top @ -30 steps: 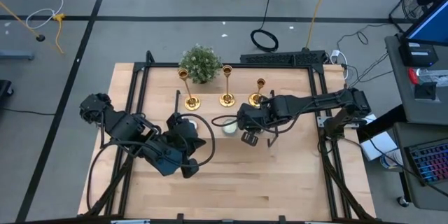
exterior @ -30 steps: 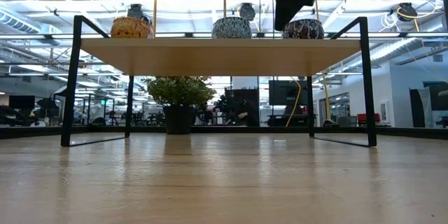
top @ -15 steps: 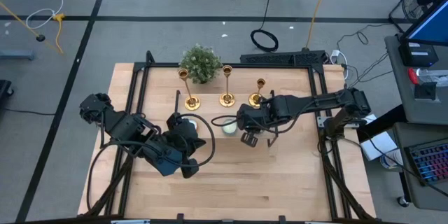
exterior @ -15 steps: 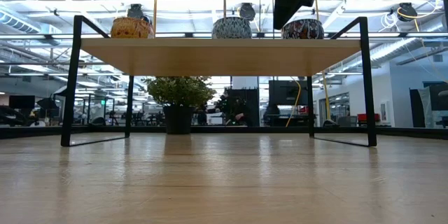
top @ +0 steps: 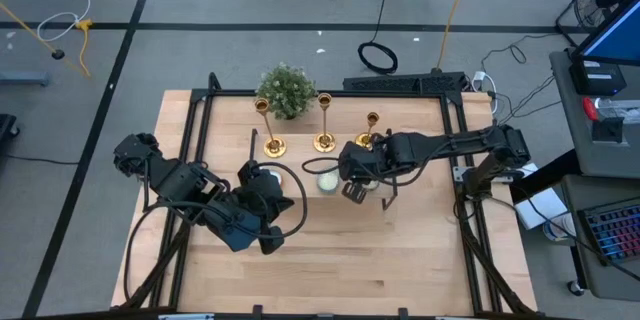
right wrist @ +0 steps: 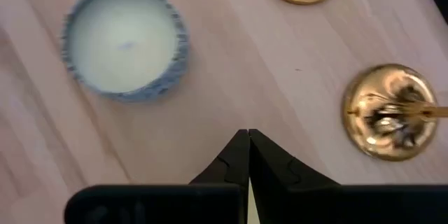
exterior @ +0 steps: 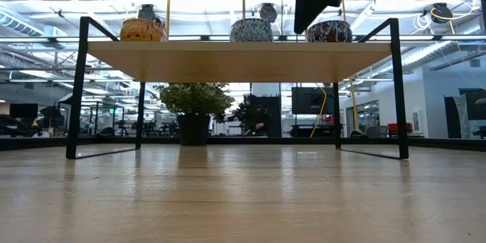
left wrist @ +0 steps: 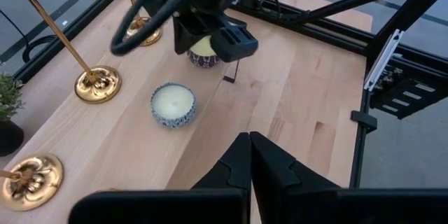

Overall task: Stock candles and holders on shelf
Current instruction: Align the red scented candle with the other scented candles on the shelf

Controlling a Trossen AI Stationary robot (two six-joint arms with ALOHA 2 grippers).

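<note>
**Right Arm Hovering Over Stocked Shelf**

High view: three holders (top: 272, 127) are standing along the far edge of the shelf (top: 420, 140), candles (top: 327, 182) nearer. Right gripper (top: 352, 192) is hanging empty above them.

Low view: three candles are sitting in a row.

Wrist views: left gripper (left wrist: 250, 155) is waiting near-left, fingers together; right fingers also together, holding nothing, suggesting placement is finished.

Wooden table (top: 400, 260) with a shelf and a plant standing on it

A low light-wood shelf (exterior: 243, 59) on thin black legs is carried by the table near its far edge, and a small green plant (top: 286, 90) in a dark pot is set just behind it, left of centre. The near half of the tabletop is seen as bare pale planks.
</note>
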